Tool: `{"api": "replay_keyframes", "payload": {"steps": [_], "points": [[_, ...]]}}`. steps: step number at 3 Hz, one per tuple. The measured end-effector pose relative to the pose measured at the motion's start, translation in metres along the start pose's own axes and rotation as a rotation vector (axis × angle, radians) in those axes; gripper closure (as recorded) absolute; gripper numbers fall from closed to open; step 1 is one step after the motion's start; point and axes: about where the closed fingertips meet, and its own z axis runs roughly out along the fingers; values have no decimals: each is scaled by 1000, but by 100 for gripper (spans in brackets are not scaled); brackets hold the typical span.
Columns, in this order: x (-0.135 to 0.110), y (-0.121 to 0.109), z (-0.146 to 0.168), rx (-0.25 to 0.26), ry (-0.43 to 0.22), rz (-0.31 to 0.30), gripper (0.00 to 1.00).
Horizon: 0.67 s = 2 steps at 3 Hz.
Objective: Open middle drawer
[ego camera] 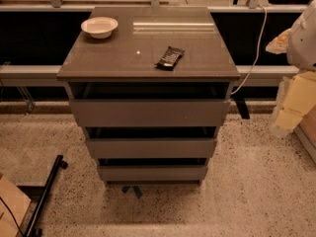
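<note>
Grey-brown cabinet (148, 48) of three stacked drawers, viewed from above and in front. Middle drawer (150, 147), a plain flat grey-brown handleless front panel of medium size, between the larger top drawer front (150, 112) and the smaller bottom drawer front (152, 172). Panel apparently in line with the stack, with only a dark slot above it, as above its neighbours. Judged not yet opened: no contact made, no pull begun. Pale white-and-yellow gripper (289, 113) at the far right edge, beside the cabinet and well apart from every drawer front; fully open. Round white bowl (99, 26) and black wrapped bar (170, 58) on the cabinet top, apart from each other. Whole task remaining: approach to the middle panel, purchase probably at its upper edge, then drawing outward.
</note>
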Motion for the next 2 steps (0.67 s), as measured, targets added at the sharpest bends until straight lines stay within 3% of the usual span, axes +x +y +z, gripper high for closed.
{"api": "replay_keyframes", "payload": {"steps": [1,2], "points": [[0,0,0,0,0,0,0],[-3,-5,14,36,-12,-17,0]]}}
